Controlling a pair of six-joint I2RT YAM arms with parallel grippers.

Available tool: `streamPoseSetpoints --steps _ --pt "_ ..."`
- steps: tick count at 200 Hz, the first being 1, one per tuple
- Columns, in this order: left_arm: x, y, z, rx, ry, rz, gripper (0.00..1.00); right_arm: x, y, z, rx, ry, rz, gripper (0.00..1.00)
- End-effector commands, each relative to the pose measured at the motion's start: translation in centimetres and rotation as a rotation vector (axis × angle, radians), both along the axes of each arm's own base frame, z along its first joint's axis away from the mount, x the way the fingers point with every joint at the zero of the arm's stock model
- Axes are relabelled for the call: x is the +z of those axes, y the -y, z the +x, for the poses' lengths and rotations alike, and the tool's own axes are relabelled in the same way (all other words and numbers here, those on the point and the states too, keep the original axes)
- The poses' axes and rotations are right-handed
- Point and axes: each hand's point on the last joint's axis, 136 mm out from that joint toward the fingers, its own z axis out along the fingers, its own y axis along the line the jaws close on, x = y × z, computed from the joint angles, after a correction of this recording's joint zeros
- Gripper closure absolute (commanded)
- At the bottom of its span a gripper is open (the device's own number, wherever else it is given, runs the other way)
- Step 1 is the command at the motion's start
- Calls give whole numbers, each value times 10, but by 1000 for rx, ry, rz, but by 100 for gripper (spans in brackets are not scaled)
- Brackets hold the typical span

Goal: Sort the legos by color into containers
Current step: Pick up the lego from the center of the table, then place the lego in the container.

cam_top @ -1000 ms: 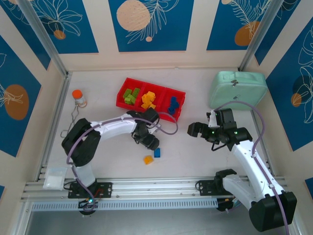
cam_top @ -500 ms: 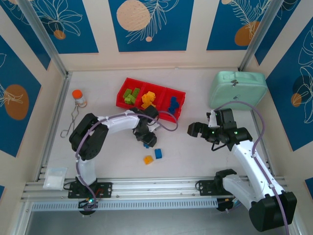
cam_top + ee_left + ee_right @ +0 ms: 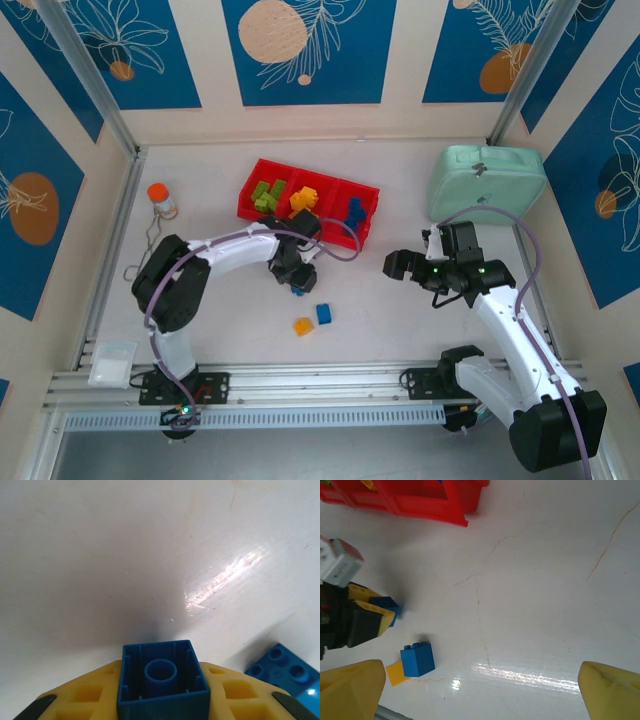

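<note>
— Three legos outside the red tray (image 3: 420, 504), by the look of it. One blue brick (image 3: 162, 675) pinched between the yellow pads (image 3: 107, 680) of the left claw (image 3: 297, 285), hollow underside up toward the wrist camera, just in front of the tray's middle compartment.

— And the other two?

— Lying on the table (image 3: 400, 330), nearer than the tray and a little past the left claw: a second blue brick (image 3: 323, 313) and right beside it an orange-yellow brick (image 3: 303, 326). Hard to tell whether touching.

— Sorted so far?

— Most of the lot, judging by the tray. Olive-green bricks (image 3: 265, 195) in the left compartment, orange-yellow ones (image 3: 303, 203) in the middle, blue ones (image 3: 352, 212) in the right compartment. No stray colour noticed in any of the three, though too small to be sure.

— Right claw (image 3: 393, 265)?

— Spread wide, holding nothing, hovering in front of the tray's right end, well apart from the loose pair.

— Step in hand, then?

— Probably carrying the pinched blue brick over to the right compartment. After that, likely two more trips: blue to the right, orange-yellow to the middle. No olive-green seen outside the tray, so probably done with that colour.
</note>
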Motion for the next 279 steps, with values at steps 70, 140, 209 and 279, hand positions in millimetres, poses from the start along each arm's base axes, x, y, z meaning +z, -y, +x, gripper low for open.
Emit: streamPoseSetpoints --steps 70,140,209,279 --pt "108 37 129 306 292 -214 82 2 1 -2 -2 11 3 1" --pt "83 109 161 262 201 -394 76 0 1 0 2 10 2 1" --pt "87 118 206 309 396 -343 69 -1 1 2 7 18 1 1" --pt "95 113 221 316 515 -245 32 0 1 4 4 22 22 1"
